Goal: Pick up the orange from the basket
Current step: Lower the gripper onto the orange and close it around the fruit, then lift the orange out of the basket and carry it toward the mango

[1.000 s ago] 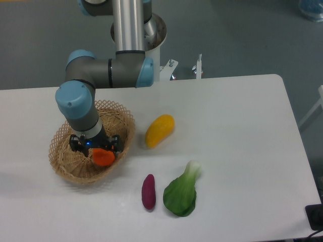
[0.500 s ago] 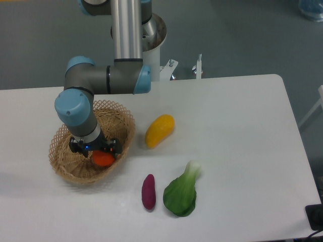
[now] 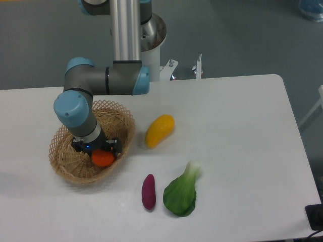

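Orange (image 3: 103,159) sits inside basket (image 3: 63,161), low on its right side, w/ hand (image 3: 97,149) right on top of it. Vs a sec ago, arm shifted slightly left and lower, orange looks about the same — prob. closing in for the grasp. Fingers are spread, not pinching. Right of basket on surface (image 3: 232,131): yellow mango (image 3: 160,130), purple sweet potato (image 3: 149,191), bok choy (image 3: 181,191), the last two close together. Basket wall is the only obstacle.

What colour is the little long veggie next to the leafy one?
The small long vegetable is purple, seen in the fixed camera view.
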Tool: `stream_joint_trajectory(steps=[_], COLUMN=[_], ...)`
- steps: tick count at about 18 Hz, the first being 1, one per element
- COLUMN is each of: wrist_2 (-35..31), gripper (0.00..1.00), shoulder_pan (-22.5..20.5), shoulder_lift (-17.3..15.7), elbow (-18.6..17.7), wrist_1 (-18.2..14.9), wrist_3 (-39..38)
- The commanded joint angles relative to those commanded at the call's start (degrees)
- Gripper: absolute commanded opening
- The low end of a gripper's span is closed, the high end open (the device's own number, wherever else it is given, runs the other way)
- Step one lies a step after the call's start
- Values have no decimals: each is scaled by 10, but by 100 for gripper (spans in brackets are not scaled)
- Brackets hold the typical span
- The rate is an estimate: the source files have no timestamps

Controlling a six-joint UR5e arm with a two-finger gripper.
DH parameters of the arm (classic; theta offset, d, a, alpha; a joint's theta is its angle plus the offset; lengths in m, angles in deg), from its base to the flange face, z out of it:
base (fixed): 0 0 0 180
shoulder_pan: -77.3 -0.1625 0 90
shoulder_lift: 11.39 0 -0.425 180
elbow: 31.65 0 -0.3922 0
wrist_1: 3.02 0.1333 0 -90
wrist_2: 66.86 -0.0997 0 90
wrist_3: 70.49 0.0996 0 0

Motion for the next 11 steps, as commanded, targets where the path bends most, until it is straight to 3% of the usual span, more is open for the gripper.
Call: stream_joint_trajectory(steps=[9,11], wrist_2=[6,8], gripper=[51,51], shoulder_pan=[-8,-33], shoulder_lift=[-28,-40], elbow=[7,10], wrist_1=[3,4], wrist_3=[10,37])
